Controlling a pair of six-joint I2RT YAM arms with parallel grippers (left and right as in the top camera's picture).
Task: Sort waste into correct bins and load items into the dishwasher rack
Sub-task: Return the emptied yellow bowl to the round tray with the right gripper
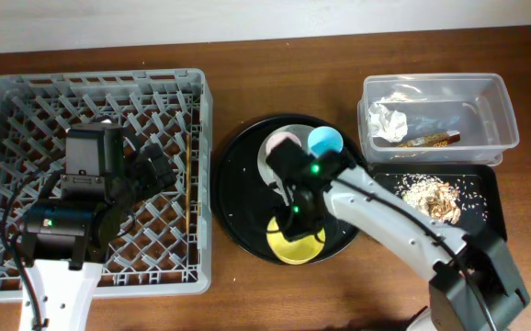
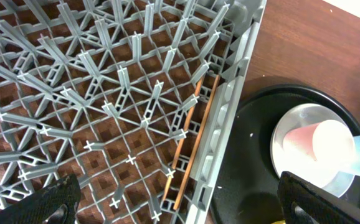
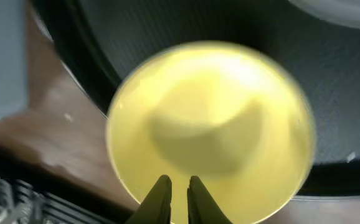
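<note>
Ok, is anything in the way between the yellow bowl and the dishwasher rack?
Nothing lies between them. The yellow bowl sits in the round black tray, so it must clear that rim and the wall of the dishwasher rack. Inside, chopsticks lie along that wall, and the left arm hangs over it.

1. dishwasher rack (image 1: 27,101): grey, open lattice pattern; chopsticks (image 1: 188,184) thin brown.
2. round tray (image 1: 238,211): black; bowl (image 1: 293,244) plain yellow, pink cup (image 1: 282,142), light-blue cup (image 1: 325,141), plate (image 1: 267,161) pale grey-white.
3. tub (image 1: 495,110): clear; tissue (image 1: 389,121) white, wrapper (image 1: 431,140) gold-brown.
4. rectangular tray (image 1: 486,188): black, speckled with beige scraps (image 1: 431,195).
5. table (image 1: 247,64): dark brown wood grain.
</note>
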